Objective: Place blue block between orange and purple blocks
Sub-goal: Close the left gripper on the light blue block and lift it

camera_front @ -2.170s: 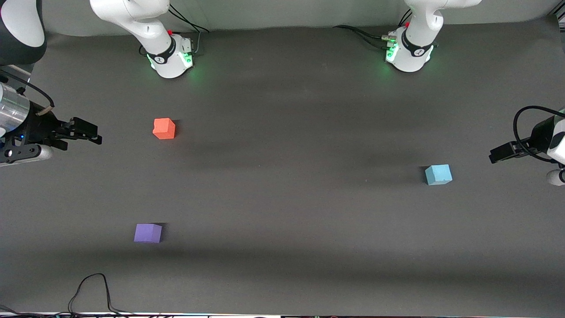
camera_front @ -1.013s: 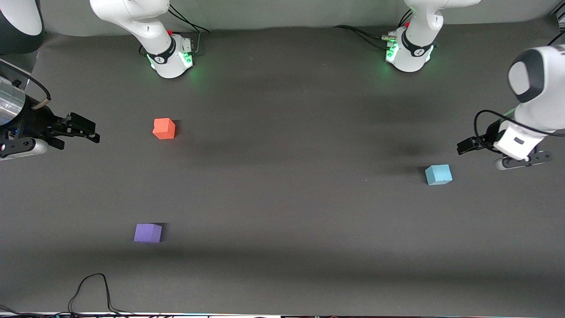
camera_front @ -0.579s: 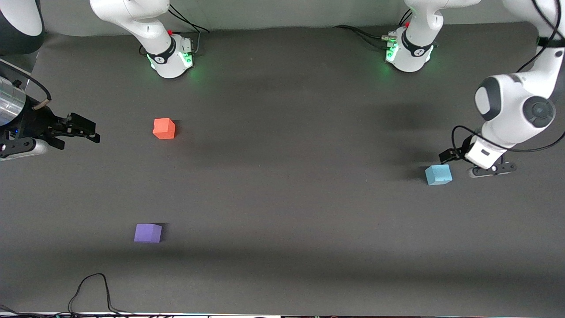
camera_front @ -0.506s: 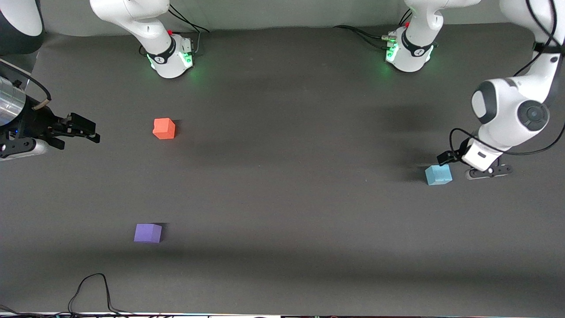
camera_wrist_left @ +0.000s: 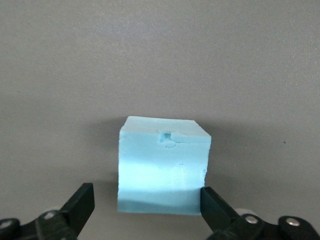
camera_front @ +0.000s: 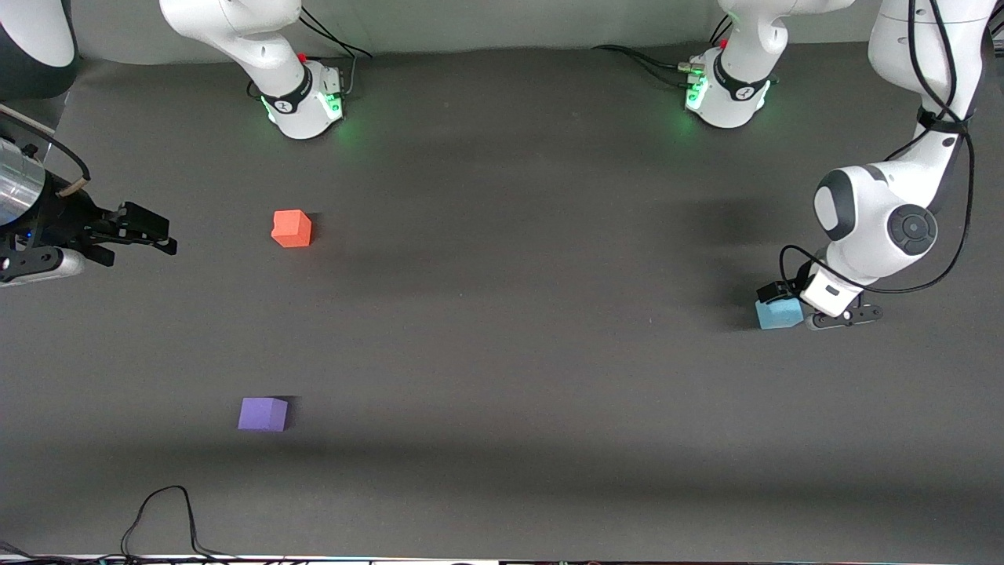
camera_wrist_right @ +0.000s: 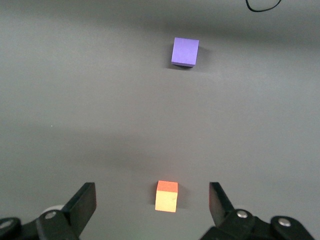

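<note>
Left gripper [camera_wrist_left: 147, 207] wide around blue block [camera_wrist_left: 163, 165] — right gripper [camera_wrist_right: 152, 207] wide, waiting.

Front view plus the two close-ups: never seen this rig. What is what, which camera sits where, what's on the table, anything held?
Two white robot arms stand at a dark table, each ending in a two-finger gripper. The wide picture comes from a high camera facing them, and they reach in from its sides. The other two pictures come from cameras on the arms' wrists, looking out between the black fingers.

Three small foam cubes lie on the table. The blue block sits toward the left arm's end. The orange block and the purple block sit toward the right arm's end, the purple one nearer the front camera.

The left gripper is down at the blue block, open, one finger on each side. One finger looks to be at the cube's side, the other stands clear, so nothing is gripped yet. The right gripper waits open in the air at its end, holding nothing.
</note>
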Controlling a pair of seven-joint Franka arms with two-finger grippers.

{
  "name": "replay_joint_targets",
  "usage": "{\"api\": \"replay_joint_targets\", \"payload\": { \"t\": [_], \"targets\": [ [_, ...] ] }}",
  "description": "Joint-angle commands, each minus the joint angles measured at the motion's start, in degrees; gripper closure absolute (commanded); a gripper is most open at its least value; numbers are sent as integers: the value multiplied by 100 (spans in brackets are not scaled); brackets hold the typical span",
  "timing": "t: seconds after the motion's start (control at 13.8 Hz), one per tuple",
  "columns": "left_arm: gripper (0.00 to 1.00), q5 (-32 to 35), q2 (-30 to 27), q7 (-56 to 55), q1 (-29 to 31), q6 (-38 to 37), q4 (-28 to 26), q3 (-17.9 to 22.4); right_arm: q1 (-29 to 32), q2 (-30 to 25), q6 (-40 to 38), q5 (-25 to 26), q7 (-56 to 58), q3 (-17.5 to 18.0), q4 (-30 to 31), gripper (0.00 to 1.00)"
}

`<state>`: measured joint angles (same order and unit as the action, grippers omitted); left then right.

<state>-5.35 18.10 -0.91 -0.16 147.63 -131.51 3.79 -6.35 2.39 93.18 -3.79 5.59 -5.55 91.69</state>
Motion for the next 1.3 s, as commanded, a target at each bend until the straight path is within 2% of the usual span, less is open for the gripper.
{"api": "replay_joint_targets", "payload": {
  "t": [0.0, 0.87, 0.94, 1.01, 1.09, 1.23],
  "targets": [
    [2, -141, 149, 126, -54, 204, 20, 17, -33, -2, -46, -25, -49, -34, -20, 0],
    [2, -141, 431, 135, 8, 556, -15, -36, -33, 7, -46, -25, -49, -52, -11, 0],
    [15, -141, 440, 143, 8, 556, -24, -36, -33, 7, -46, -25, -49, -52, -2, 0],
    [60, -141, 431, 143, -1, 556, -15, -36, -24, 7, -46, -34, -49, -61, -2, 0],
    [95, -150, 405, 187, -10, 547, -24, -36, -24, 7, -54, -25, -49, -61, -2, 0],
    [94, -150, 317, 196, -1, 469, -6, -36, -24, 7, -46, -25, -49, -61, 6, 0]
  ]
}}
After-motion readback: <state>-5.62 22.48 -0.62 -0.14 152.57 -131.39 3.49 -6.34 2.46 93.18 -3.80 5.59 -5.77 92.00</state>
